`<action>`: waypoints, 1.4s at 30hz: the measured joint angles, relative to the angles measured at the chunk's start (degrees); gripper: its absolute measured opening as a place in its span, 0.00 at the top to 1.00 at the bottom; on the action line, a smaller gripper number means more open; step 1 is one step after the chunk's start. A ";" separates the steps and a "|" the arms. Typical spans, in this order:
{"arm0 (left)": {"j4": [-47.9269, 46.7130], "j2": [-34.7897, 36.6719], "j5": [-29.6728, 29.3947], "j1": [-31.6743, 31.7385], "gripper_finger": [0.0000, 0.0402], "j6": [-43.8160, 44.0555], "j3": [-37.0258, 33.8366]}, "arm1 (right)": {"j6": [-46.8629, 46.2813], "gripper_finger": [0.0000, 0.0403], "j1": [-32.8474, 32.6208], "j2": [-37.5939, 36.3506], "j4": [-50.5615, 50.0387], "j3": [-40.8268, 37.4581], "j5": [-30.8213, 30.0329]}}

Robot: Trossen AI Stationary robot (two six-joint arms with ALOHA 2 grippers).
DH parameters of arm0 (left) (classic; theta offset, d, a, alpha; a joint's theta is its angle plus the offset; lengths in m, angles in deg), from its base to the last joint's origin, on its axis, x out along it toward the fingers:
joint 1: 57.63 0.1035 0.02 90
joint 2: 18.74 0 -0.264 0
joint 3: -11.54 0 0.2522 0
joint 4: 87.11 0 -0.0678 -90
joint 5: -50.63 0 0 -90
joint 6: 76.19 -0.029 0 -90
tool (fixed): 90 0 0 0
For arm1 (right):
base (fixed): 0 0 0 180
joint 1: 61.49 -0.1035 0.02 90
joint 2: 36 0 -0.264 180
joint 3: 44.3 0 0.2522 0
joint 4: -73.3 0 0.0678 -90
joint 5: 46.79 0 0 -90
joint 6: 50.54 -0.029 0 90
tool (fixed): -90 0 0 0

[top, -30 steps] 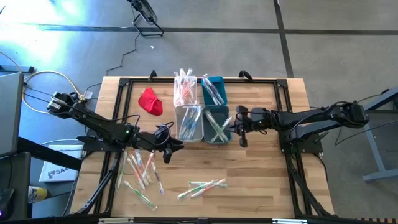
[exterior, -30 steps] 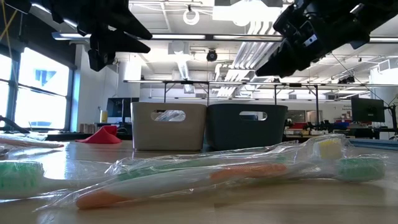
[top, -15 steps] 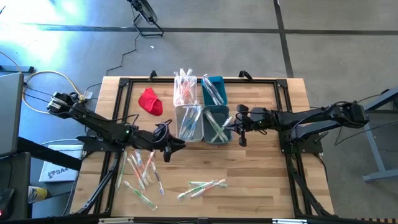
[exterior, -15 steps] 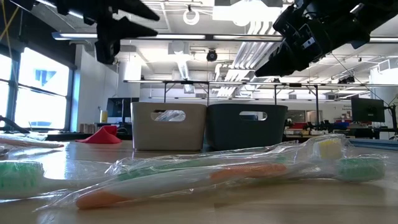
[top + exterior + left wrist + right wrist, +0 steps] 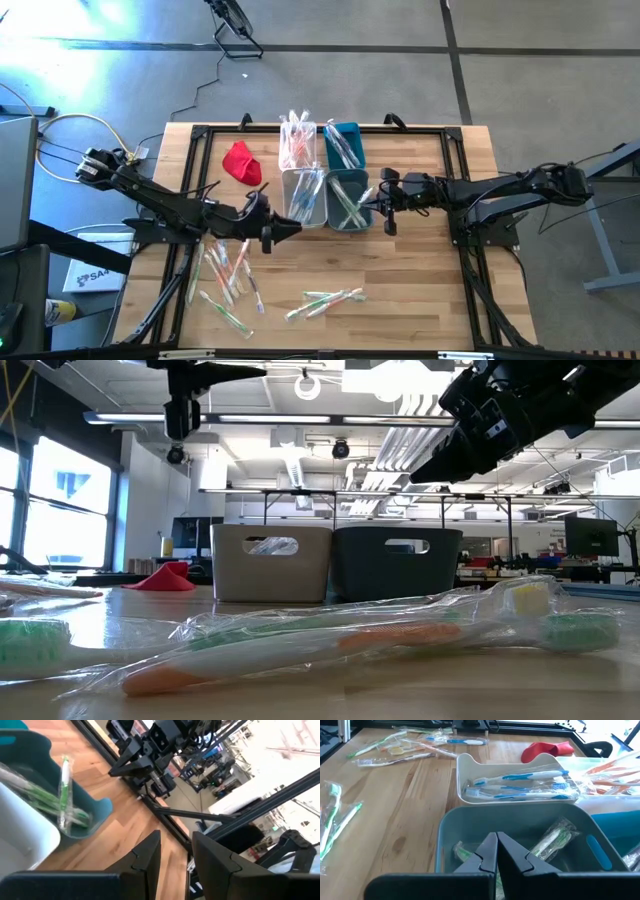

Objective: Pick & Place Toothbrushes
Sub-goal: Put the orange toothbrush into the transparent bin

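Wrapped toothbrushes lie loose on the wooden table in two groups [image 5: 230, 270] [image 5: 325, 300]. Others fill four small bins: blue ones in the near white bin [image 5: 302, 197], green ones in the near teal bin [image 5: 348, 200]. My left gripper [image 5: 285, 228] hovers level by the white bin's near left corner, open, with nothing between its fingers [image 5: 147, 857]. My right gripper [image 5: 496, 852] is shut on nothing and hangs over the teal bin's [image 5: 520, 827] right rim, above the green toothbrushes [image 5: 550, 840].
Two more bins [image 5: 297, 145] [image 5: 343, 143] with toothbrushes stand behind the near pair. A red cloth [image 5: 242, 163] lies to their left. A black frame [image 5: 470, 180] runs round the table's edges. The wood right of the bins [image 5: 420, 270] is bare.
My left gripper has risen and tipped up from a downward slant to level, rolling somewhat, and has shifted a little toward the white bin. Its fingers keep the same gap. My right gripper has stayed where it was.
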 joint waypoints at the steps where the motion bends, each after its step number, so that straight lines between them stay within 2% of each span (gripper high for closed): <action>1: -0.20 0.00 -0.01 0.00 0.73 0.17 0.00 | 0.00 1.00 -0.01 0.01 -0.01 0.00 0.00; 6: -1.81 0.00 1.53 -0.03 0.73 0.18 0.00 | -0.02 0.99 -0.01 0.00 -0.83 0.00 0.02; 11: -2.02 0.00 -2.18 0.00 0.73 0.20 0.00 | -0.02 0.99 -0.01 -0.01 -0.77 0.00 0.02; 32: -2.71 0.00 -1.65 0.00 0.73 -0.10 0.00 | 1.53 1.00 -0.01 -0.01 0.08 0.00 -0.15; 38: -7.33 -0.02 0.91 0.00 0.73 -2.51 0.00 | 1.53 1.00 -0.01 -0.01 0.09 0.00 -0.15; 42: -13.88 -0.01 3.97 0.02 0.73 0.46 0.00 | 1.53 1.00 -0.01 -0.01 0.08 0.00 -0.15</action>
